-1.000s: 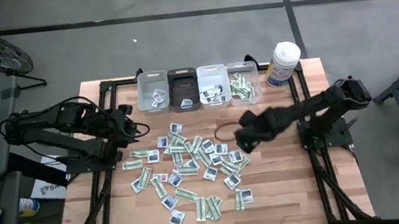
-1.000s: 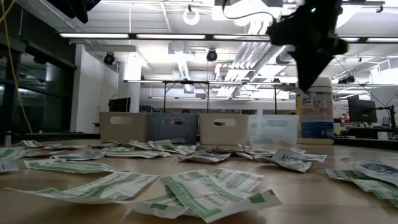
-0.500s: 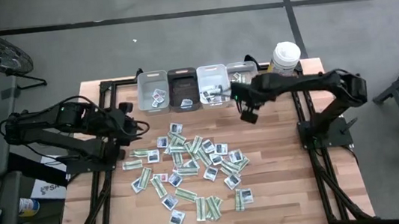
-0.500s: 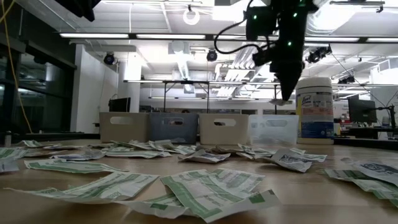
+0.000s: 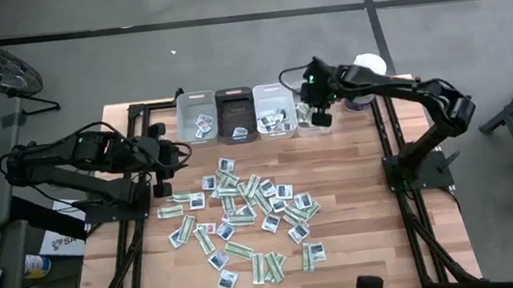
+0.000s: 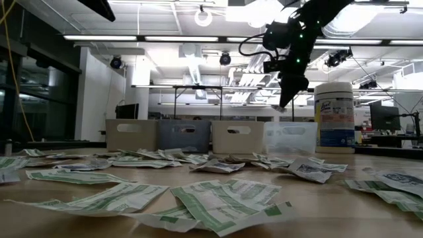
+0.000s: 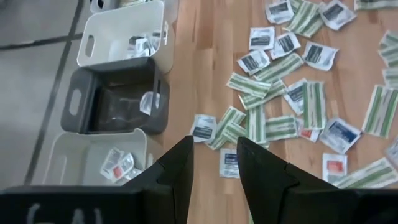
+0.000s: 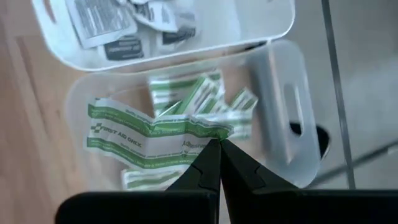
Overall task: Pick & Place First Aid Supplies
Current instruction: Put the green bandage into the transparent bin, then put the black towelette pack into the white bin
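Hanging over the clear bin [image 5: 314, 108] at upper right of centre, right gripper [image 8: 216, 144] jaws are pinched on a green-and-white strip [image 8: 149, 135]. Left gripper [image 7: 212, 149] jaws are parted, empty, left of the packets [image 5: 245, 213] scattered on the bench [image 5: 361, 210].

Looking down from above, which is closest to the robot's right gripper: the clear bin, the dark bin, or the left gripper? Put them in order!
From the right gripper:
1. Clear bin, right beneath it.
2. Dark bin, two bins over in the row.
3. Left gripper, across the table's left side.
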`<state>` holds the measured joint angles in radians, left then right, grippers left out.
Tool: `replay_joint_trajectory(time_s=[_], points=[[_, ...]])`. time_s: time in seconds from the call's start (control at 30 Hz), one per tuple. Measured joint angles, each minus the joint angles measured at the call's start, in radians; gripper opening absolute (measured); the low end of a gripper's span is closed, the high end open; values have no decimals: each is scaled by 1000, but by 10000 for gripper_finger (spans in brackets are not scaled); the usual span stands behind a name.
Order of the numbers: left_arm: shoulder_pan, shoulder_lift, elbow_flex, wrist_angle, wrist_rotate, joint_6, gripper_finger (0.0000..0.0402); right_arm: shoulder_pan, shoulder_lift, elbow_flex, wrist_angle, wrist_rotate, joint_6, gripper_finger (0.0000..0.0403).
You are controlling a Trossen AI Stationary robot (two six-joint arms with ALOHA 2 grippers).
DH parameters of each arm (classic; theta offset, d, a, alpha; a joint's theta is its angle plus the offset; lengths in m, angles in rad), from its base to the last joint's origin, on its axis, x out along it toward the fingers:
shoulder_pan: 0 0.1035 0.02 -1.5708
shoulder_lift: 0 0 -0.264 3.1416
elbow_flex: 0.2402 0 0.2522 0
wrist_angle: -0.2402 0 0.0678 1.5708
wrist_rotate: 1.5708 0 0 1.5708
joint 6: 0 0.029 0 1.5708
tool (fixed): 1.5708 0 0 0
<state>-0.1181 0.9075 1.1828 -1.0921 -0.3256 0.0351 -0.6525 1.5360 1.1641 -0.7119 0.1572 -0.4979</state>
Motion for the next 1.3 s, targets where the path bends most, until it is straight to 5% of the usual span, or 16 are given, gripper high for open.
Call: replay_joint_trajectory(time_s=[0.4, 0.67, 0.87, 1.03, 1.3], points=[[0, 0, 0, 2, -8, -100, 119, -163, 48, 0, 93, -221, -320, 0], [0, 0, 0, 13, 24, -111, 119, -165, 88, 0, 81, -161, -456, 7], [0, 0, 0, 20, 23, -110, 119, -165, 88, 0, 76, -119, -448, 49], [0, 0, 0, 19, 39, -91, 119, -139, 88, 0, 77, -86, -317, 108], [0, 0, 0, 19, 115, 12, 119, -36, 48, 0, 19, 8, 183, 175]])
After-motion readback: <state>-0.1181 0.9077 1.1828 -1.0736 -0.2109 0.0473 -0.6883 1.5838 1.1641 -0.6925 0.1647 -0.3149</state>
